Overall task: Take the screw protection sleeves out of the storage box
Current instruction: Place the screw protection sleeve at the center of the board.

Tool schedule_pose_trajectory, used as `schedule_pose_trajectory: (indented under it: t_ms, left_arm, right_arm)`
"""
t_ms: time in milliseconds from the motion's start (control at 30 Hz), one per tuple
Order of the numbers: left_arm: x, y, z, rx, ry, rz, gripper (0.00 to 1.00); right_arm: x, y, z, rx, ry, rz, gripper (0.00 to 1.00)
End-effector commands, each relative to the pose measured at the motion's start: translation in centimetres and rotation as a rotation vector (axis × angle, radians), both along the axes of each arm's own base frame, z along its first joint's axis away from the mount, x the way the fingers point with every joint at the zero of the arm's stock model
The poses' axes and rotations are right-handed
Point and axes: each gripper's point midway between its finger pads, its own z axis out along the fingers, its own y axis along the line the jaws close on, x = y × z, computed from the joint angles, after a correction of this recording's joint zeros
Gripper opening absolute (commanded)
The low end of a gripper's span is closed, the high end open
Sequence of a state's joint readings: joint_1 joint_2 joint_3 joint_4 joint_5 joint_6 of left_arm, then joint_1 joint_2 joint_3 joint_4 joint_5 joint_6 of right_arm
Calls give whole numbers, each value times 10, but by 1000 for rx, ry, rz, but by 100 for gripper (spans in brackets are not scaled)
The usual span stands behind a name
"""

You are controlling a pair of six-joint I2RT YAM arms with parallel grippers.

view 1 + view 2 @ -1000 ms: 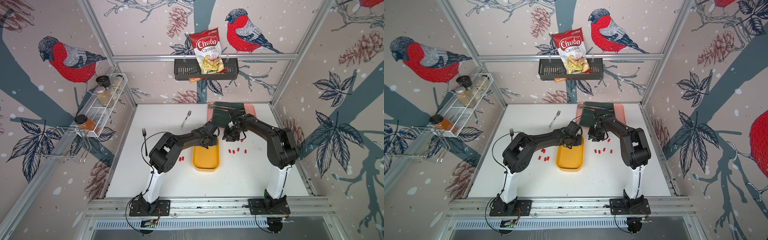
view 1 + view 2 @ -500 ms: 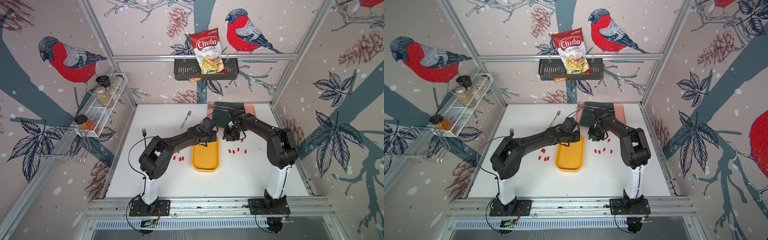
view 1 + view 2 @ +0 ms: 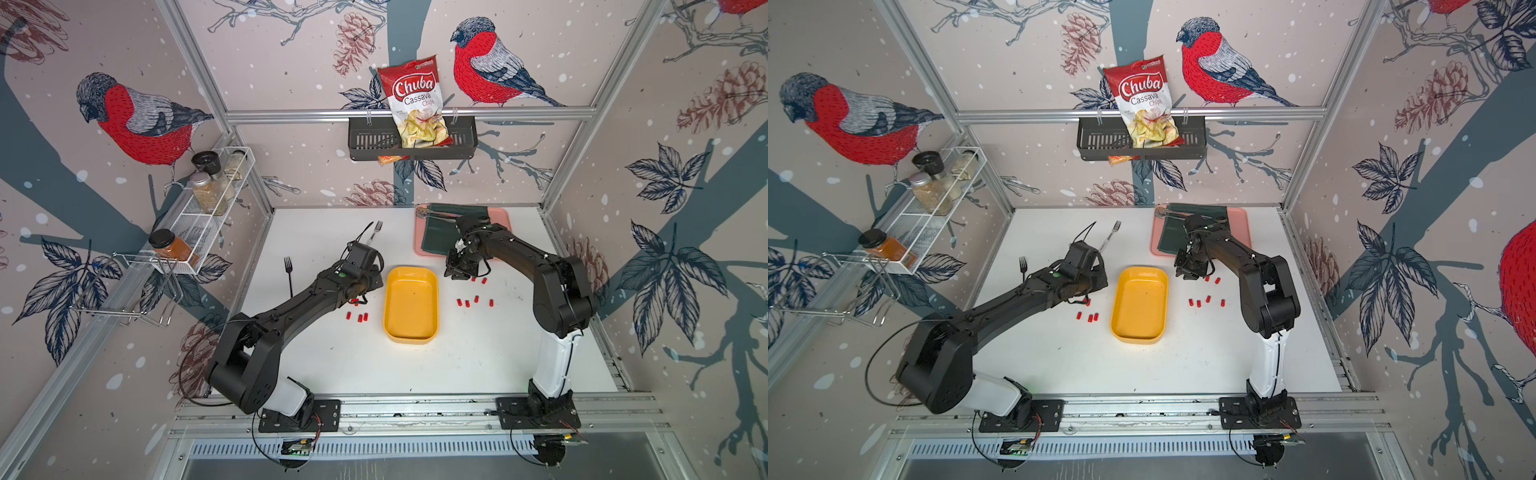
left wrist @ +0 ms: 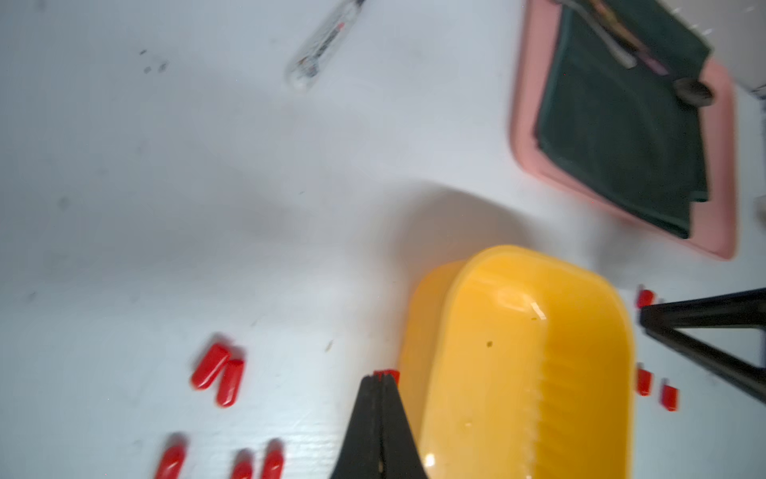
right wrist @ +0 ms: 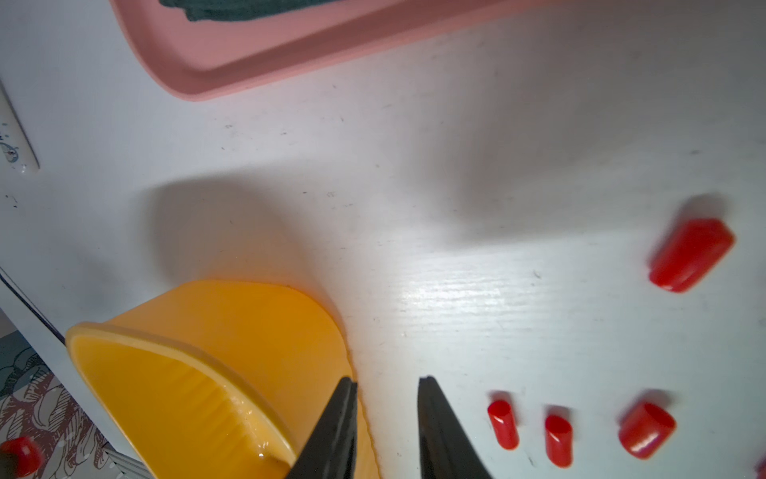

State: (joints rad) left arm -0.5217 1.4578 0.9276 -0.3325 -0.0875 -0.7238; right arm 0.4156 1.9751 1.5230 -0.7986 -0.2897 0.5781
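The yellow storage box (image 3: 410,305) (image 3: 1139,305) lies mid-table, and no sleeve shows inside it. Red screw protection sleeves lie on the table on both sides of it, several to its left (image 3: 357,317) (image 4: 217,373) and several to its right (image 3: 476,300) (image 5: 503,423). My left gripper (image 4: 382,378) hangs just left of the box's outer wall. It is shut, with a bit of red sleeve (image 4: 387,374) showing at its tips. My right gripper (image 5: 387,383) stands slightly open and empty over the table, by the box's far right corner (image 3: 455,272).
A pink tray (image 3: 500,218) with a dark green cloth and tongs lies at the back right. A black fork (image 3: 288,274) and a silver fork (image 3: 374,232) lie left of the box. A black wall basket (image 3: 365,143) and a white spice rack (image 3: 199,224) hang on the walls.
My left arm has swung left, carrying its gripper from over the box's far end to just outside the box. The right gripper has stayed in place.
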Motion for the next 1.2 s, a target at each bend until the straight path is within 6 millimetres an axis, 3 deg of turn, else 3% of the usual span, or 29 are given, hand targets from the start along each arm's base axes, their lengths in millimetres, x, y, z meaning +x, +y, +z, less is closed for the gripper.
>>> schedule_pose_trajectory:
  t_ms: [0, 167, 300, 1167]
  left_arm:
    - [-15, 16, -10, 44, 22, 6, 0]
    - [-37, 37, -20, 73, 38, 56, 0]
    - [-43, 43, -23, 83, 38, 59, 0]
    - [-21, 31, -63, 131, 62, 7, 0]
  right_arm:
    - [-2, -2, 2, -35, 1, 17, 31]
    - [-3, 1, 5, -40, -5, 24, 31]
    - [-6, 4, 1, -45, 3, 34, 31]
    - [-11, 6, -6, -70, 10, 54, 30]
